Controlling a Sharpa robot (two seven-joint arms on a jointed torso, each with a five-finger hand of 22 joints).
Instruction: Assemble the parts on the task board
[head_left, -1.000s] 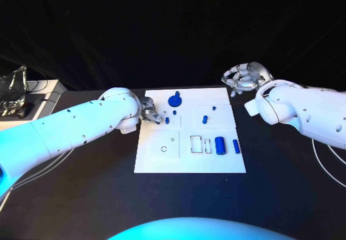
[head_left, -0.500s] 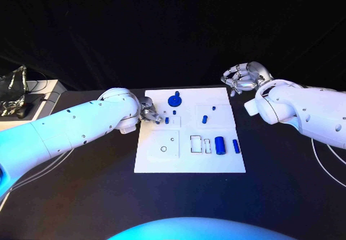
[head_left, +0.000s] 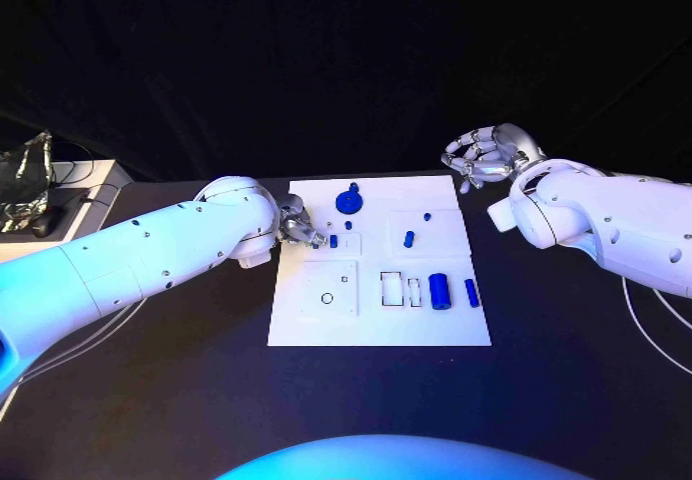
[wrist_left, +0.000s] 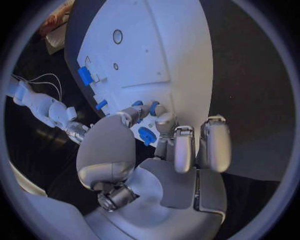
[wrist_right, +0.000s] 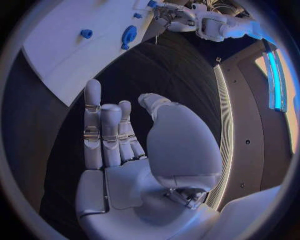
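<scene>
Left robot hand (head_left: 300, 226) pinches a blue part (head_left: 333, 241) on the task board (head_left: 378, 325); right robot hand (head_left: 488, 155) open.

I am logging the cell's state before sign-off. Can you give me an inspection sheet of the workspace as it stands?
Surface: black table, with the white task board at its middle.
Job's things: blue parts on the board, among them a round part at the far end and a blue cylinder beside a thinner blue pin.
Clutter: nothing seen on the table.
Hands: left hand at the board's left edge, fingers on a small blue part; right hand raised off the far right corner, holding nothing.
Cables: white cables by the right arm.
Surroundings: dark backdrop; silvery bag at far left.
</scene>
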